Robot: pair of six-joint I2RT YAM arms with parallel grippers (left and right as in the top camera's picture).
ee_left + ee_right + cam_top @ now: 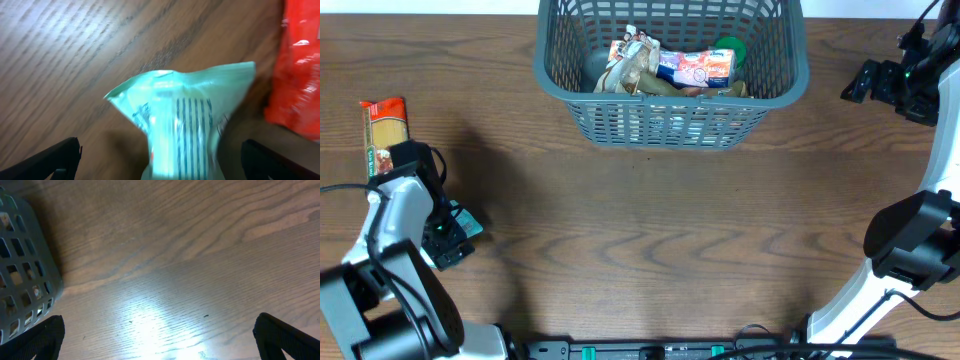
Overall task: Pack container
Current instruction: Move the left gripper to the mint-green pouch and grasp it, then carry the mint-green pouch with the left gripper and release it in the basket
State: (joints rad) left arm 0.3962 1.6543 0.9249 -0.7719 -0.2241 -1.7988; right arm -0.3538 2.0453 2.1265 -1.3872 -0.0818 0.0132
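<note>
The container (pixel 760 95), a dark grey-blue lattice basket, stands at the table's far middle and holds several food packets (pixel 670 68). A mint-green packet (pixel 185 125) lies on the table between the wide-apart fingers of my left gripper (pixel 160 162), which do not touch it. In the overhead view the packet (pixel 470 224) peeks out beside my left gripper (pixel 448 238) at the left. My right gripper (pixel 160 340) is open and empty over bare table, with a corner of the container (pixel 25 275) at its left. It sits at the far right in the overhead view (pixel 868 80).
A red-orange pasta packet (pixel 383 135) lies at the far left, just beyond the left gripper. It also shows at the right edge of the left wrist view (pixel 300 75). The table is dark wood (pixel 650 230).
</note>
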